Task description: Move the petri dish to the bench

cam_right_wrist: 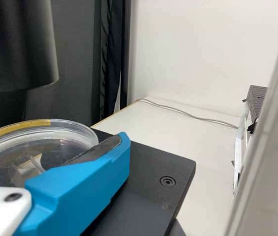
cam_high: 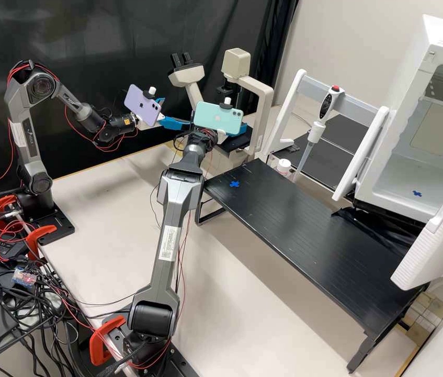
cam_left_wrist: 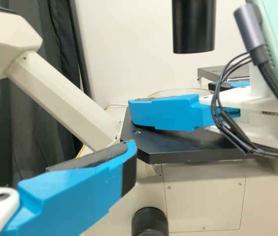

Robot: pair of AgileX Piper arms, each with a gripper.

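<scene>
Beside the microscope in the high view is my left gripper (cam_high: 174,111), its blue fingers apart. The left wrist view shows one finger of my left gripper (cam_left_wrist: 79,189), empty, facing the stage. My right gripper (cam_high: 248,129) is at the microscope stage, partly hidden by the green phone. The clear petri dish (cam_right_wrist: 35,147) lies on the black stage (cam_right_wrist: 153,196); one finger of my right gripper (cam_right_wrist: 79,182) stands close beside its rim. In the left wrist view that finger hides most of the dish (cam_left_wrist: 178,92). The right fingers look wide apart; contact with the dish cannot be made out.
The microscope's black cylinder (cam_left_wrist: 193,27) hangs above the stage. A low black bench (cam_high: 305,230) with a blue cross (cam_high: 234,184) stands right of the arms. Beyond it are a pipette (cam_high: 315,125) on a white stand, a white-capped bottle (cam_high: 283,166) and an open white chamber (cam_high: 415,152).
</scene>
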